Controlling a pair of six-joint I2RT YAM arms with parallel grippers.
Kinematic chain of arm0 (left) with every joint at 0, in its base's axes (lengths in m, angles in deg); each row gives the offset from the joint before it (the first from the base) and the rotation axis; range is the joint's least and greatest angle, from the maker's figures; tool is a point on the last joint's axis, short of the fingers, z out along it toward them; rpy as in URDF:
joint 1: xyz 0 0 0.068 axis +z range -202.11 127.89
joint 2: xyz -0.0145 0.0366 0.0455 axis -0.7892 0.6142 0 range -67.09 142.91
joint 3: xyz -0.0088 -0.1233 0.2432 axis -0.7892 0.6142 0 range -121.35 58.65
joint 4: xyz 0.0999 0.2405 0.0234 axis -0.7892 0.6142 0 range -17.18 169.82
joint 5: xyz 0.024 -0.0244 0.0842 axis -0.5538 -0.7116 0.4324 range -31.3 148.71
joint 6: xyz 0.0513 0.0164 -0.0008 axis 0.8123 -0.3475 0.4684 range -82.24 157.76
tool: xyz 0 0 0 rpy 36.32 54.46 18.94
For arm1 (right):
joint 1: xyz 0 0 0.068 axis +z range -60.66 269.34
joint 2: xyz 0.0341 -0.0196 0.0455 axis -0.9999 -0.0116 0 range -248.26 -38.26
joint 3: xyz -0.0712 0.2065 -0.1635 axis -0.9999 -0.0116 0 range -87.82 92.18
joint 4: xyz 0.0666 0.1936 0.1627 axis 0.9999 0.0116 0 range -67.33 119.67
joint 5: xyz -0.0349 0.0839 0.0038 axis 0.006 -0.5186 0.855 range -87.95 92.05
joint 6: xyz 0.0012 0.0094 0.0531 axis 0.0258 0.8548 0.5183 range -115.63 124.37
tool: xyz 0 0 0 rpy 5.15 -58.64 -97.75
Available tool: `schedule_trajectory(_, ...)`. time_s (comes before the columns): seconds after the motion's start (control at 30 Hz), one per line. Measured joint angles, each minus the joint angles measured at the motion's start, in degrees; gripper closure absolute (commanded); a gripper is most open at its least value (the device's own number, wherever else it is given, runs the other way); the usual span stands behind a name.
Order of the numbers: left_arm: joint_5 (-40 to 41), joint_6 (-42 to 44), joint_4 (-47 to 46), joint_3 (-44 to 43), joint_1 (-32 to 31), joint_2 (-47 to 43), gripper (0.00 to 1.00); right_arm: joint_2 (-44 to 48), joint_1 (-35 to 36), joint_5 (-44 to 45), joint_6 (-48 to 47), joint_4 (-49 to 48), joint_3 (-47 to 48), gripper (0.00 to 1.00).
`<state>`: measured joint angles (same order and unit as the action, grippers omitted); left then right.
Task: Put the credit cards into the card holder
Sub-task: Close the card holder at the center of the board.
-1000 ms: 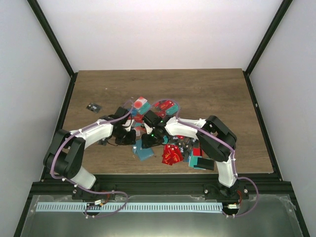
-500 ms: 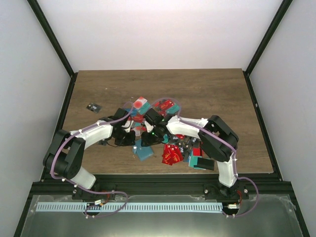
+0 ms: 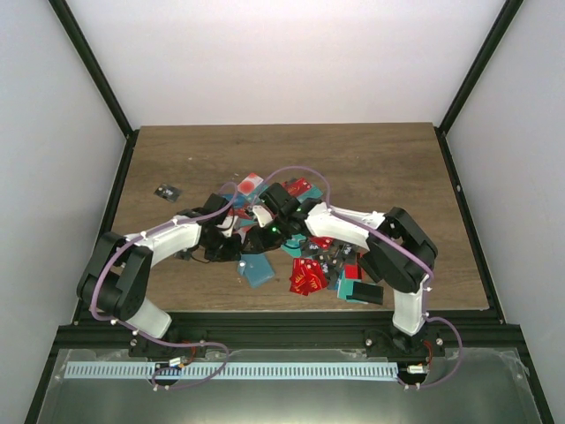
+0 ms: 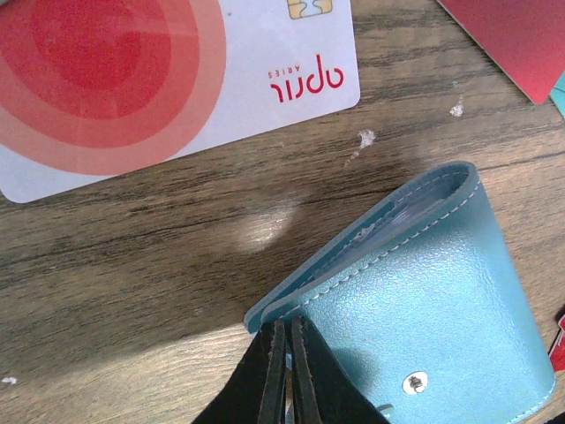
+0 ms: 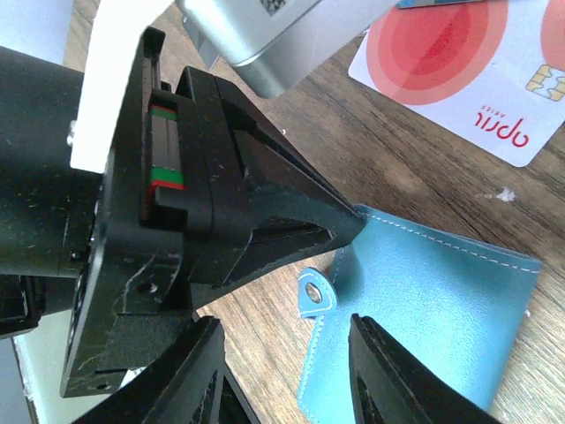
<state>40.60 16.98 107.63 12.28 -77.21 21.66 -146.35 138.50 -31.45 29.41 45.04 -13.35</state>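
The card holder is a teal-blue wallet lying on the wood, its flaps slightly apart. My left gripper is shut on the corner of its upper flap. In the right wrist view the card holder has a snap tab. My right gripper stands open just short of it, one finger over the wood, the other over the flap. A white credit card with a red blot lies beside it. Red credit cards lie scattered. From above, both grippers meet over the pile and leave most of the holder in view.
A teal and black case sits at the near right of the pile. A teal piece lies by the near edge and a small black item at the far left. Black frame rails border the table.
The right arm has swung left and away from the bases, bringing its gripper closer to the left one. The left arm and its grip have stayed put.
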Motion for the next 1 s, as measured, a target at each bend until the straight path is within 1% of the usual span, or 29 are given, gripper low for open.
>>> schedule_trajectory(0.1,0.0,0.02,0.0,0.0,0.0,0.0,0.95,-0.09,-0.2,-1.33,-0.42,-1.49,-0.85,0.62)
schedule_trajectory(0.27,-0.17,0.02,-0.04,0.0,0.0,0.02,0.95,-0.28,-0.24,-4.46,-0.85,-6.86,-4.13,0.68)
schedule_trajectory(0.47,-0.42,0.02,-0.11,0.0,0.0,0.13,0.95,-1.09,-0.76,-7.39,-0.55,-13.16,-8.2,0.67)
schedule_trajectory(0.63,-0.68,0.02,-0.22,0.0,0.0,0.28,0.95,-2.86,-1.46,-8.48,-0.52,-16.13,-8.63,0.66)
schedule_trajectory(1.0,-0.92,0.04,-0.28,0.0,0.0,0.33,0.96,-5.88,-1.57,-9.03,-1.29,-17.51,-8.61,0.66)
